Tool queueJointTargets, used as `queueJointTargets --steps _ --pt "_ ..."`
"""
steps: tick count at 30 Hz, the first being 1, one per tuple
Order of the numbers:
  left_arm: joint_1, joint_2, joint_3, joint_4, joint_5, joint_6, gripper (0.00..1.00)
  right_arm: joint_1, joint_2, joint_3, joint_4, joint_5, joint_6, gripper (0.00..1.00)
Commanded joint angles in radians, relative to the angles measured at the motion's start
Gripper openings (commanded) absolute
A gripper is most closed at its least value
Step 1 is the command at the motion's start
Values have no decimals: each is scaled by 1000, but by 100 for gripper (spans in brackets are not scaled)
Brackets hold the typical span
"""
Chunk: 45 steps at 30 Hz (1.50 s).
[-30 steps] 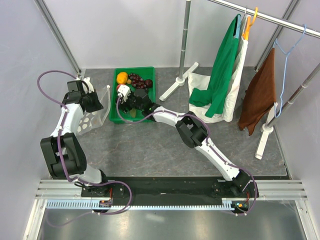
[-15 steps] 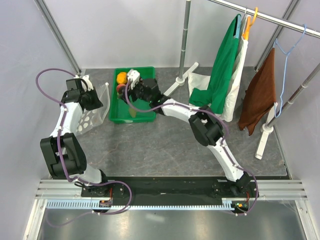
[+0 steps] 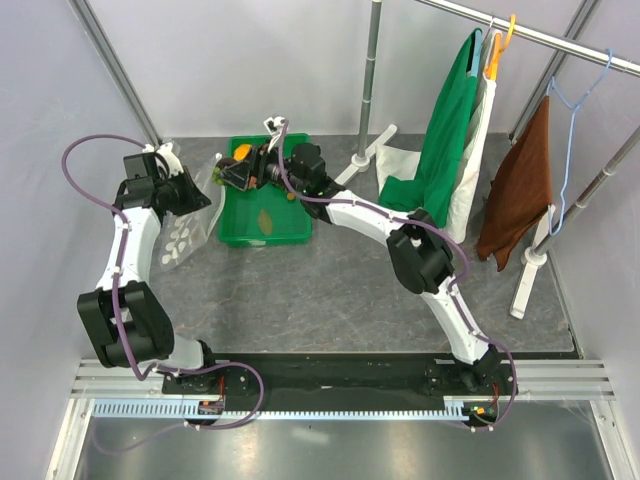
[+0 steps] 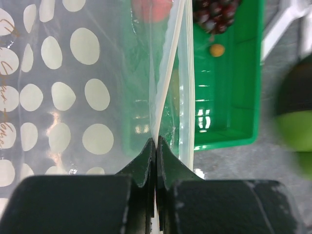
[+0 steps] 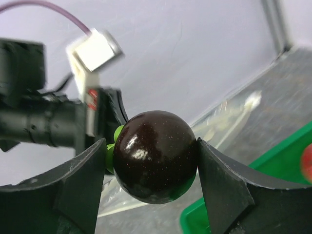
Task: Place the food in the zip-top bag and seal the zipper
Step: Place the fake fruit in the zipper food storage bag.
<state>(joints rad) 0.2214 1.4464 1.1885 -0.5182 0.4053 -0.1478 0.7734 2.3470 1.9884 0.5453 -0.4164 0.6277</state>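
Observation:
The zip-top bag (image 3: 178, 238) lies at the left, clear with white dots (image 4: 84, 46). My left gripper (image 4: 156, 142) is shut on its mouth edge, beside the white zipper (image 4: 173, 73), and holds that edge up; it also shows in the top view (image 3: 190, 196). My right gripper (image 5: 151, 152) is shut on the dark round plum (image 5: 156, 156) and holds it in the air by the bag's mouth, in the top view (image 3: 224, 176). An orange (image 3: 243, 152), a peach (image 4: 151, 9) and the grape bunch (image 4: 214, 14) lie in the tray.
The green tray (image 3: 290, 228) sits on the grey table just right of the bag. A clothes rack with a green and white garment (image 3: 445, 160) and a brown cloth (image 3: 520, 190) stands at the back right. A grey wall is close on the left.
My right gripper has lifted the plum out of the tray and swung it back and left toward the bag's mouth. My left gripper has raised the bag's edge slightly.

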Motion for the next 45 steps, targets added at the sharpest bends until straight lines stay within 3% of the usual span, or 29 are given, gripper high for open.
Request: queueJointTargets --steps 1,10,19,25,30,33,36,41,45 --pt "15 -41 63 6 96 -82 2 12 41 23 54 -41 179 0" --pt "22 -31 63 18 199 -131 2 44 81 27 81 -58 225 0" --pt "24 -69 62 72 334 -157 2 69 58 16 -194 109 -44 0" --pt "22 -80 57 107 429 -202 2 79 38 23 -194 99 -140 0" --pt "24 -77 59 115 478 -217 2 118 -8 0 -214 102 -377 0" --pt "24 -81 56 127 498 -222 2 129 -60 -89 -156 87 -456 0" --pt "27 -83 56 132 509 -226 2 130 -129 -222 49 68 -492 0" --pt "64 -49 46 184 608 -329 2 129 -221 -370 241 24 -577 1" --pt "81 -32 13 265 700 -412 2 130 -253 -442 335 -70 -660 14"
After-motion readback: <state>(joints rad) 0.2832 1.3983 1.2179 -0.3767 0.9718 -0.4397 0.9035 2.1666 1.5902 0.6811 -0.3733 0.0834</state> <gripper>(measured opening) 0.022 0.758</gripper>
